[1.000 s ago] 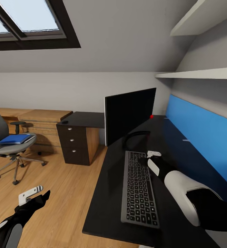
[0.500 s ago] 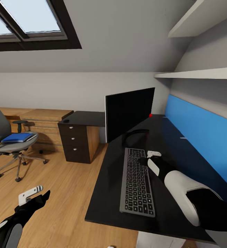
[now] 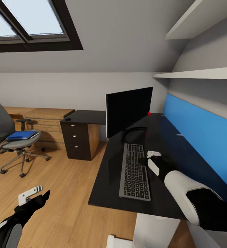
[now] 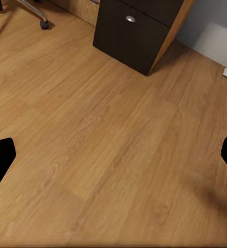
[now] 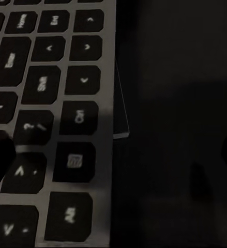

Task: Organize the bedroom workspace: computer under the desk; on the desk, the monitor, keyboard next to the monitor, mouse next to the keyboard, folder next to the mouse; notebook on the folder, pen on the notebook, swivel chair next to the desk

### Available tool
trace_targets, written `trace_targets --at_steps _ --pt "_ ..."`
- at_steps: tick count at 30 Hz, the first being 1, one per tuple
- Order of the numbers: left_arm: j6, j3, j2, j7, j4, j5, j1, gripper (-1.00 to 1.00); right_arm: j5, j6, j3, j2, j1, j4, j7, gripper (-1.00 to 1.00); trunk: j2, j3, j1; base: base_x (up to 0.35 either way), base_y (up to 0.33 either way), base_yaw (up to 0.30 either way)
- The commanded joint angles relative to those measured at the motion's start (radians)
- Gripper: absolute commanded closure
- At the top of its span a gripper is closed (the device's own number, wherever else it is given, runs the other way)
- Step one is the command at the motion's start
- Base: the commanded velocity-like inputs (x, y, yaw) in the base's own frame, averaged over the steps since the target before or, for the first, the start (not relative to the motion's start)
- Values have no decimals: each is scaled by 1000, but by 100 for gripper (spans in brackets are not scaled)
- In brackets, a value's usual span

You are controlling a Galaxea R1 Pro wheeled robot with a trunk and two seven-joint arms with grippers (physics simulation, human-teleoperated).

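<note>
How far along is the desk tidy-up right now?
Done: monitor and keyboard sit on the desk, keyboard in front of the monitor. In hand: the right gripper hovers open at the keyboard's edge; the left gripper is open over the floor. Left: the folder lies on the chair, which stands away from the desk.

keyboard (image 3: 135,171) on desk (image 3: 175,155) before monitor (image 3: 129,110), folder (image 3: 20,135) on swivel chair (image 3: 13,137)

You see a black-topped desk (image 3: 168,137) carrying a silver-grey keyboard (image 3: 135,171) with black keys and a black-fronted monitor (image 3: 129,110). At nine o'clock, a bright blue folder (image 3: 21,134) lies on the grey swivel chair (image 3: 13,137); the floor (image 4: 113,144) is honey-brown wood grain.
</note>
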Motion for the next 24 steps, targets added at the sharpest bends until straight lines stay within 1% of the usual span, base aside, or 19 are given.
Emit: trace_targets --at_steps 1,16,20,24 --pt "5 -1 0 8 -1 11 -1 -100 -10 5 9 0 0 -2 -7 -100 -1 -1 0 -38 0 0" --pt "5 -1 0 9 -1 11 -1 -100 -10 4 9 0 0 -2 -7 -100 -1 -1 0 -15 0 0" --pt "5 1 0 9 -1 11 -1 -100 -10 5 9 0 0 -2 -7 -100 -1 -1 0 -171 0 0" --pt "5 18 0 8 -1 12 -1 -100 -10 5 9 1 0 -1 -7 -100 -1 -1 0 -263 0 0"
